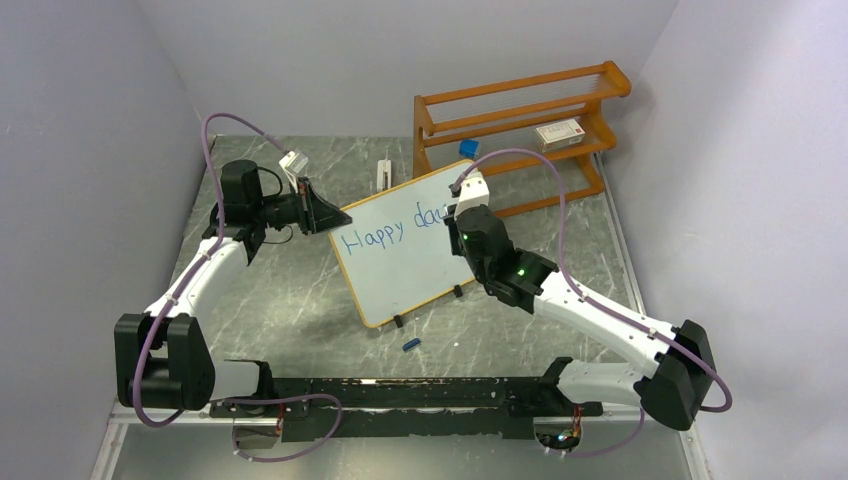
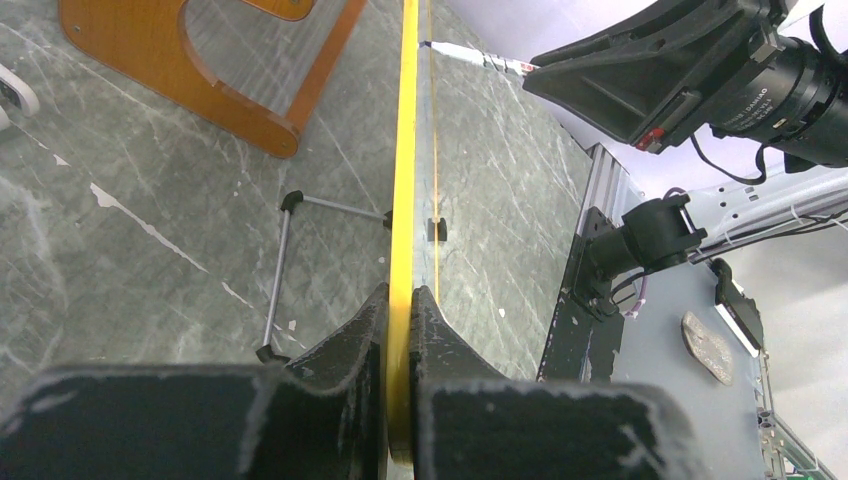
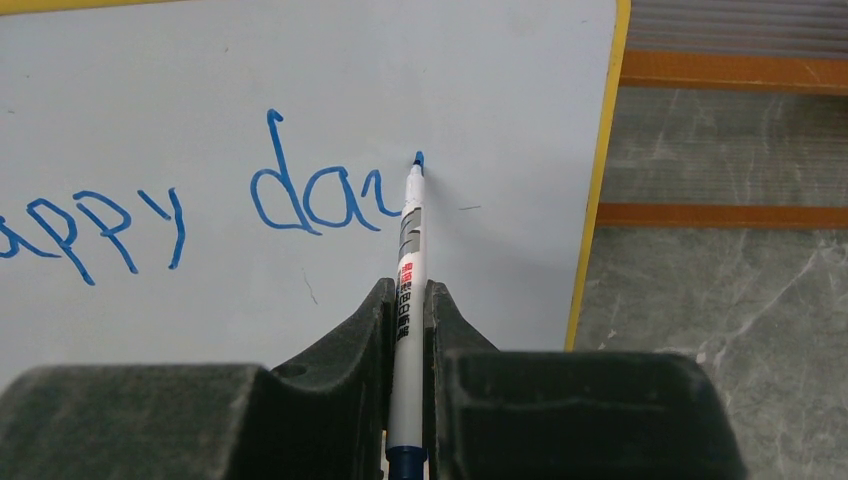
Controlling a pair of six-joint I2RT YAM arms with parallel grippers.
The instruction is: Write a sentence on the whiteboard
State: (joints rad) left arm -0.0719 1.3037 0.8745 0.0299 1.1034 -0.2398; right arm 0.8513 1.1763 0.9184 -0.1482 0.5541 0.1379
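The whiteboard (image 1: 400,260) stands tilted on the table, light-wood framed. My left gripper (image 1: 325,215) is shut on its left edge; the left wrist view shows the yellow frame edge (image 2: 405,180) pinched between the fingers. The sentence (image 1: 385,232) reads "Happy da" in blue, in one line; it also shows in the right wrist view (image 3: 270,200). My right gripper (image 3: 406,300) is shut on a white blue-tipped marker (image 3: 408,250), whose tip touches the board just right of "da". The right gripper (image 1: 462,218) covers the end of the writing in the top view.
An orange wooden shelf rack (image 1: 520,120) stands behind the board, with a small white box (image 1: 560,132) on it. A blue marker cap (image 1: 411,345) lies on the table in front of the board. A white object (image 1: 384,172) lies behind the board's left.
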